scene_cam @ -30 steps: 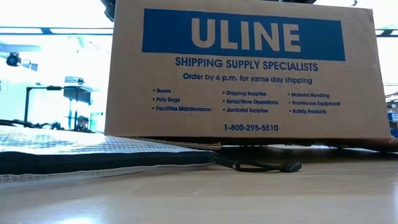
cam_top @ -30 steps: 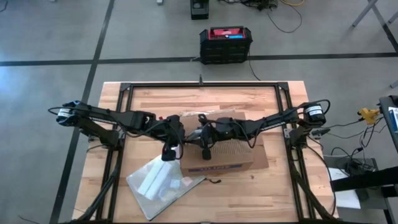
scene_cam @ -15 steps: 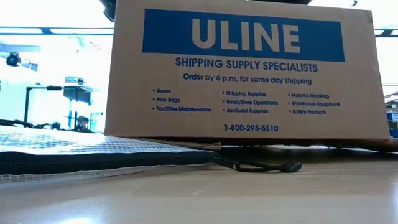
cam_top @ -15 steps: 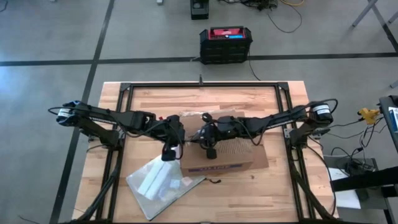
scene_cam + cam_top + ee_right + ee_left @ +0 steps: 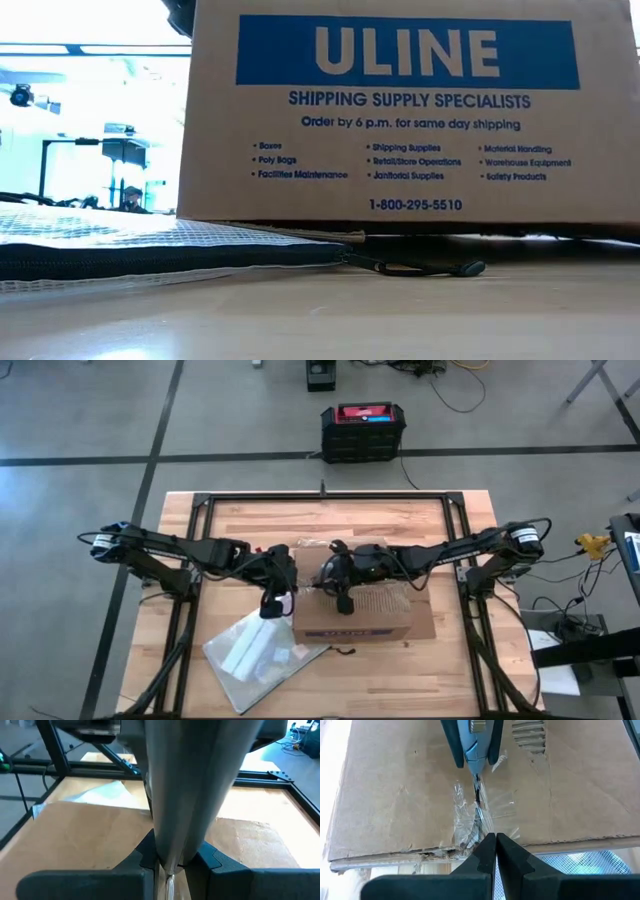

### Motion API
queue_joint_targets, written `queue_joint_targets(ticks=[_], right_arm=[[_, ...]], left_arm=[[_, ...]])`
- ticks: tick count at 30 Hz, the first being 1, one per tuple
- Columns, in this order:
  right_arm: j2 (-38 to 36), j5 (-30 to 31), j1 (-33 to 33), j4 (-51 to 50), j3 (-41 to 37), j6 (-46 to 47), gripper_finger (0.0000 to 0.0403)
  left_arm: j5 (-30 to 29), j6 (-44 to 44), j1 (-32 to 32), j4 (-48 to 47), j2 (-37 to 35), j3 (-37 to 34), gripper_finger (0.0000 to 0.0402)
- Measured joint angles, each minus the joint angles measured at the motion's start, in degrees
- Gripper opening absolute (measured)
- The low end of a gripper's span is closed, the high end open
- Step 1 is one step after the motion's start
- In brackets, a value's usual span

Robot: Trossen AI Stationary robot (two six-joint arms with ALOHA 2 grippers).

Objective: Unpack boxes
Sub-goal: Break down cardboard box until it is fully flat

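Observation:
The brown cardboard box [image 5: 365,622] with the blue ULINE label [image 5: 405,52] stands on the wooden table near its middle. Its top flaps [image 5: 395,795] are closed, and torn clear tape [image 5: 470,827] lies along the seam. My right gripper [image 5: 342,600] reaches in from the table's right, over the box's left end. It is shut on a blue-grey cutting tool [image 5: 476,742]. My left gripper [image 5: 495,840] is shut just above the box's top left edge, at the crumpled tape. My right gripper pinches the tool's body [image 5: 172,855] between its two fingers [image 5: 449,740], coming from the table's right and slanting a little downward. The tool points down at the box, with its tip [image 5: 477,795] at the taped seam. My left gripper's shut fingertips stand at the crumpled tape by the box's edge; I cannot tell whether they touch it.
A clear mesh plastic bag [image 5: 262,653] lies flat left of the box, and its zip pull cord [image 5: 420,267] trails in front of the box. A black-and-red case [image 5: 364,430] stands on the floor beyond the table. The black frame [image 5: 320,497] rings the table.
My right gripper has drawn back a little toward the table's right, its wrist tipping up toward level, still shut on the tool. The box has slid slightly toward the table's right and near edges.

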Motion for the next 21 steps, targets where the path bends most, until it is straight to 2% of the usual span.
queue_joint_targets(ticks=[14,21], right_arm=[[1.7,1.4,0.8,1.3,0.0,2.2,0.0040],[1.5,1.4,0.8,0.3,0.0,2.1,0.0040]], left_arm=[[-2.9,7.4,0.0,3.1,0.0,3.7,0.0000],[1.4,10.3,1.6,8.5,1.0,-0.1,0.0000]])
